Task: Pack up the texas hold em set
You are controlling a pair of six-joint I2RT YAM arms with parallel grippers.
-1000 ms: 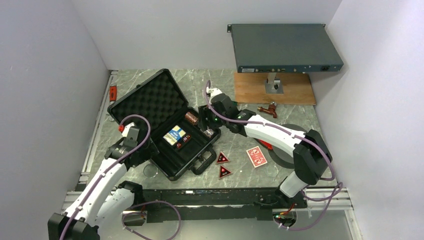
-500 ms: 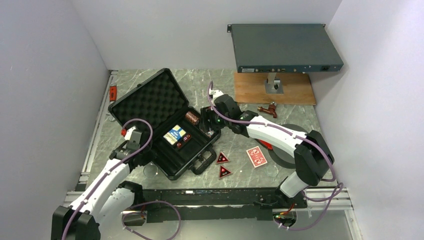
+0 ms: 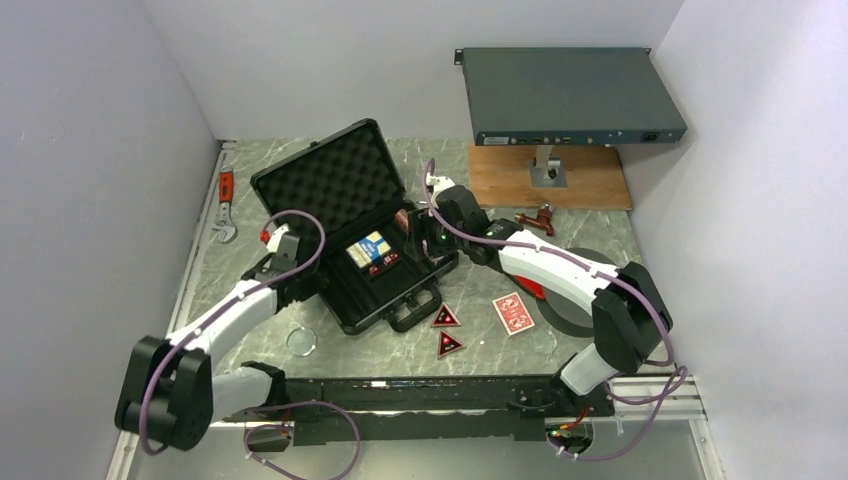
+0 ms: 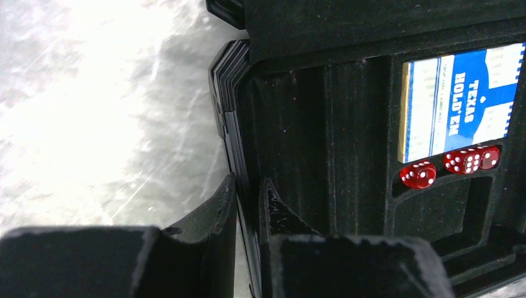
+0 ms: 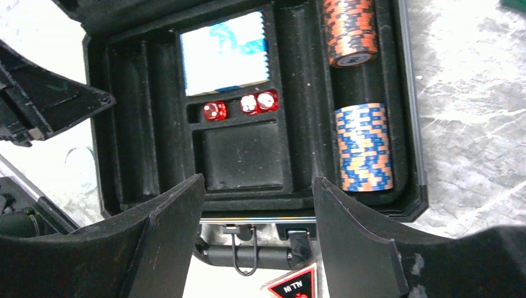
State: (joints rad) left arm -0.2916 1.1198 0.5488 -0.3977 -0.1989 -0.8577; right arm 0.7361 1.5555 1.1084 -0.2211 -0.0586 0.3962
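Since earlier: case turned and shifted toward upper right, my left arm with it | left gripper pinches case's left wall | right gripper spread wide over the tray, holding nothing | step: loading; blue deck, dice, chips are in | next: likely red deck, lower centre-right, then tokens.

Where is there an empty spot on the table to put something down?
Bare tabletop runs along the near edge, in front of the triangular tokens and red card deck. More lies at the far left, between the wrench and the case. Crowded: the middle, where the left tool pinches the case wall and the open right tool hangs over it.
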